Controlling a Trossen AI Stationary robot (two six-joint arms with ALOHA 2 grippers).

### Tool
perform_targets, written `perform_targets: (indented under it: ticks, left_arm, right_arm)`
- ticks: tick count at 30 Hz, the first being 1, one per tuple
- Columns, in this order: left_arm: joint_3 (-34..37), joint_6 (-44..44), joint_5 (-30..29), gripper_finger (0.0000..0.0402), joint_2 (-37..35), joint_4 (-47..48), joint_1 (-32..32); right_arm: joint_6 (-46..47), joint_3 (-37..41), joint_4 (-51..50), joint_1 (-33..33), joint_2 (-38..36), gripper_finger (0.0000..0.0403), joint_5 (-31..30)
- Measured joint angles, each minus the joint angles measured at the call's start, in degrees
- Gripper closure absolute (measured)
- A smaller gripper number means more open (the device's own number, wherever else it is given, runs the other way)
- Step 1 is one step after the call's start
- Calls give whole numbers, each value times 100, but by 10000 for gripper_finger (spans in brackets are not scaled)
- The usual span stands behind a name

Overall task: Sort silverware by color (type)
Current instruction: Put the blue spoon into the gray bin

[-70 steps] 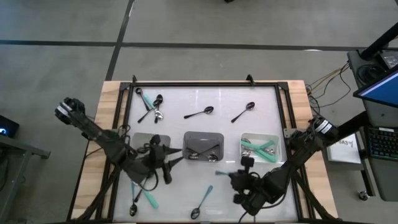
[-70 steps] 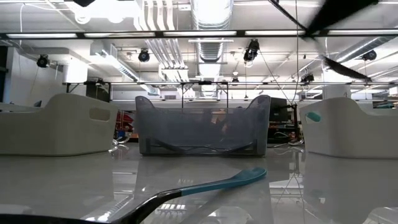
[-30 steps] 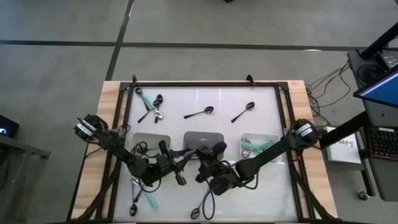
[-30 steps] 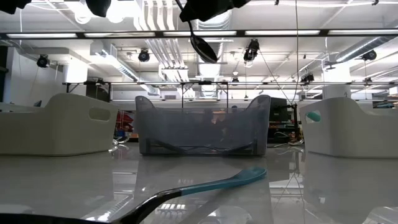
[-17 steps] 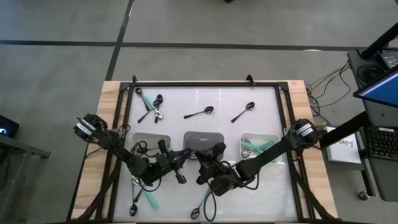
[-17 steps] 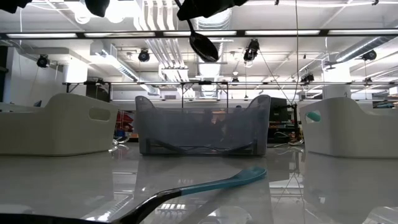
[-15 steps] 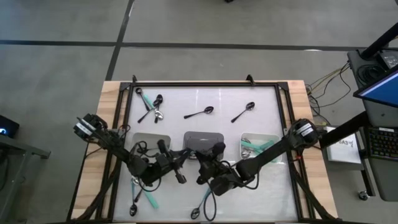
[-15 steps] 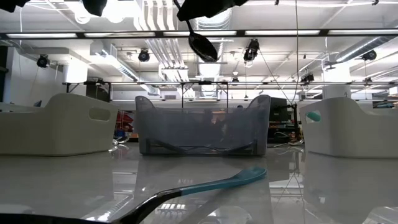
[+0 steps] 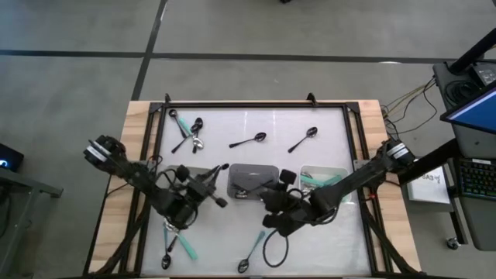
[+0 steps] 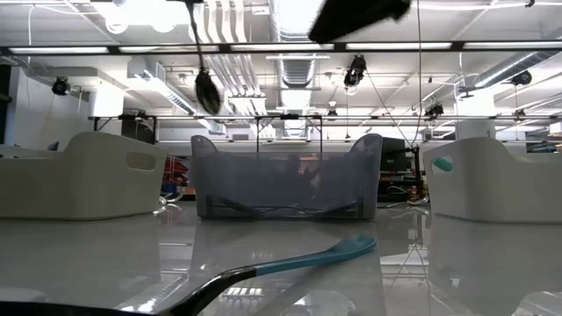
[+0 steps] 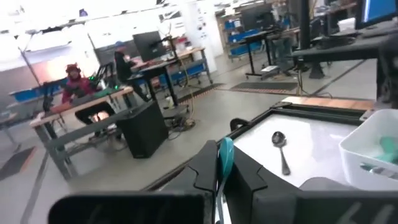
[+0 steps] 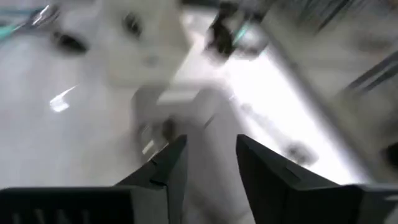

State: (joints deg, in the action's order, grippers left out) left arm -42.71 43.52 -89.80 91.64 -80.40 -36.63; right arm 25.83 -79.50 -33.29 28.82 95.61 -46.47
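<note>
1. High view: overhead, straight down on the whole glossy white tabletop (image 9: 256, 159).
2. Low view: at surface level, facing the grey translucent rectangular centre tray (image 10: 286, 175); shared with high view.
3. Wrist views: close, looking forward past each arm's own dark fingers.

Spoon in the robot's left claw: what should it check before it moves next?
1. Left gripper shut on the spoon: ok, the handle sits pinched between its fingers.
2. Right gripper open with nothing between its fingers: ok.
3. The two grippers apart, so neither bumps the other: ok in the high view.
4. Spoon hanging clear above the table and the tray rims: ok in the low view.
5. Spoon's colour known, to pick its tray: ok, it is a teal-handled one. The handle looks teal in the left wrist view, but the bowl looks dark against the lights in the low view.
</note>
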Motion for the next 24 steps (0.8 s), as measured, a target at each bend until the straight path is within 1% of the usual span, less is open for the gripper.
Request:
perform_targets:
  ticks: [2,4,6,9,14,17,20,22,24]
  left_arm:
    - [100,65,-46,401,-238,191,-79]
    - [233,65,12,401,-493,302,-110]
    - [353,62,-37,401,-728,299,-139]
    - [553,175,-29,401,-1081,349,-114]
    - [848,244,-11,401,-1860,406,234]
    - [871,520,179,401,-2299,475,558]
    - [816,835,444,401,-2558,555,860]
    - [736,916,542,401,-2650,803,1033]
    - [651,934,540,401,-2673,1309,1183]
  right_arm:
    - [472,7,-351,2,2,260,701]
    - [760,39,-487,2,43,253,1305]
    - [883,53,-479,6,106,251,1641]
    - [952,68,-487,55,250,254,1704]
    - [962,68,-515,79,310,265,1703]
    - [959,68,-524,78,321,270,1701]
    - [959,68,-519,50,319,271,1695]
    - [951,68,-521,28,319,270,1695]
    - [911,68,-519,5,319,268,1693]
